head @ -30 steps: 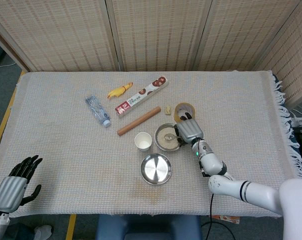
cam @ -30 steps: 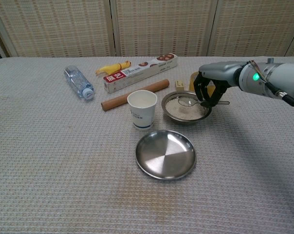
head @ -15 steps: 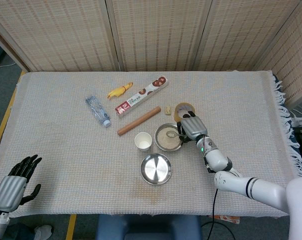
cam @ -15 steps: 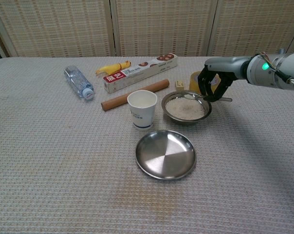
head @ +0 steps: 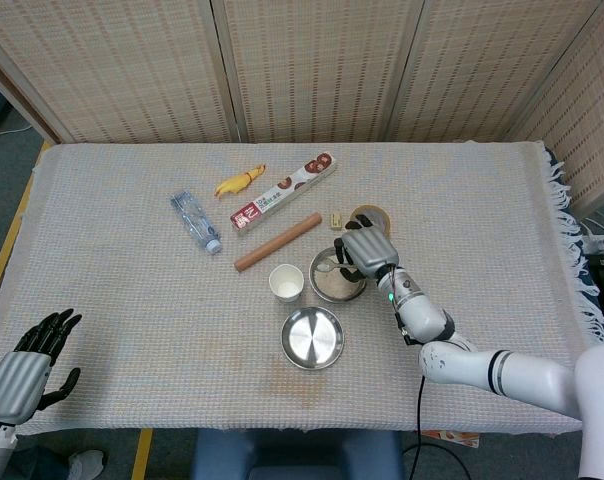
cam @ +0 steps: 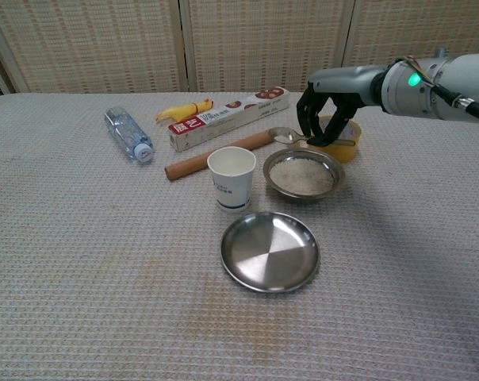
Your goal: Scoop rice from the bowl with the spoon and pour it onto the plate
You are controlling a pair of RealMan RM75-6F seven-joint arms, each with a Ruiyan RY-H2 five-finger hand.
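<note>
Rice [cam: 303,175] fills the bowl [cam: 275,163] just below the right hand [cam: 325,117], which pinches the spoon [cam: 285,136] above the bowl's far rim. Nearer than that hand lies the plate [cam: 269,251]; the left hand [head: 24,367] hangs spread, well apart.

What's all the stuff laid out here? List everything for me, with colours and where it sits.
bowl: one, steel, holds rice, table centre
plate: one, steel, bare, in front of the bowl
spoon: one, metal, lifted over the bowl's far rim
paper cup: one, white, left of the bowl
rolling pin: one, brown, behind the cup
long box: one, white and red
water bottle: one, clear, lying down
rubber chicken: one, yellow
tape roll: one, yellowish
small block: one, pale
right hand: holds the spoon
left hand: spread, near table corner
</note>
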